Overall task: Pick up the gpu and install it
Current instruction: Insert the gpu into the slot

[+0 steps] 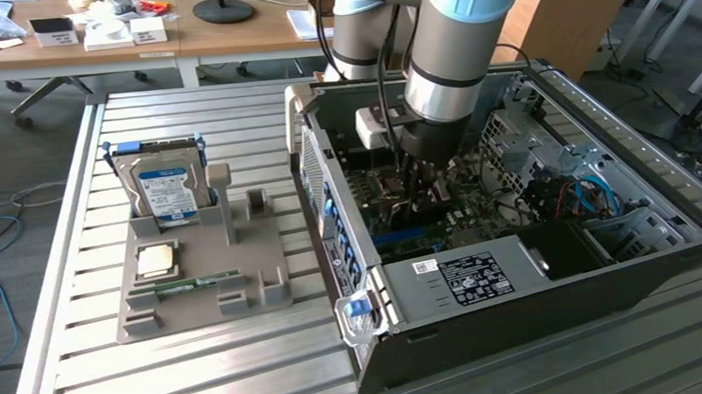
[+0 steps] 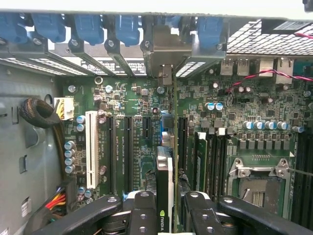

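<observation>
Seen edge-on in the wrist view, the gpu [image 2: 166, 169] is a thin dark card with a small green logo near my fingers. It stands upright over the green motherboard [image 2: 244, 98]. My gripper [image 2: 168, 218] is shut on it, one black finger [image 2: 144, 210] on each flat face. The card's metal bracket [image 2: 164, 49] sits against the row of rear slot openings. Its lower edge runs along a black expansion slot; whether it is seated I cannot tell. In the exterior view my gripper [image 1: 427, 181] reaches down inside the open computer case [image 1: 506, 279].
Black slots [image 2: 128, 152], a white slot [image 2: 91, 147] and memory sticks [image 2: 200, 156] flank the card; the CPU socket [image 2: 257, 183] lies beyond. Beside the case on the slatted table, a grey holder [image 1: 203, 298] carries a hard drive [image 1: 164, 186], a CPU [image 1: 157, 258] and a memory stick [image 1: 196, 283].
</observation>
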`<state>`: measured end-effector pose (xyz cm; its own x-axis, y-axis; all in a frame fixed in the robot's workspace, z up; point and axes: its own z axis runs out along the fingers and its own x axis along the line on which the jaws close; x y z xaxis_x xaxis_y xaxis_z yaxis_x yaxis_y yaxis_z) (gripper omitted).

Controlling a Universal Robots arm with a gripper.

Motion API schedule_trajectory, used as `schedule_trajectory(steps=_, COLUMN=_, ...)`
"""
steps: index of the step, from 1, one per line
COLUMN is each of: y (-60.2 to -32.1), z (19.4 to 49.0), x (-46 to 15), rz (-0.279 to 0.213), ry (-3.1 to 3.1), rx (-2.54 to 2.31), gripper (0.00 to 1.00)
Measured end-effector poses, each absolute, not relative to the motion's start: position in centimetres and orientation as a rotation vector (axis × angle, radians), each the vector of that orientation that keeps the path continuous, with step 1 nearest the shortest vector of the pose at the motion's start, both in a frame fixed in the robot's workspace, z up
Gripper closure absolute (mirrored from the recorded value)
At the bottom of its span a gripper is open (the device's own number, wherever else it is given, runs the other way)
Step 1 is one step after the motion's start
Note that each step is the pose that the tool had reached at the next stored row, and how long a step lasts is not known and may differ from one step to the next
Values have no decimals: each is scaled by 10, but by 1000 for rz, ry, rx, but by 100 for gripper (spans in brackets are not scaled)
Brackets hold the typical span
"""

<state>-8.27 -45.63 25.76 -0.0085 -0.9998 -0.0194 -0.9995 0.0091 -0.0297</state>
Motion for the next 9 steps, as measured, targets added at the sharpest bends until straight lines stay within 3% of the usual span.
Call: schedule_trajectory(steps=9, y=-456, z=257, x=-83, rz=-12, ry=2207, rx=-2187, gripper=73)
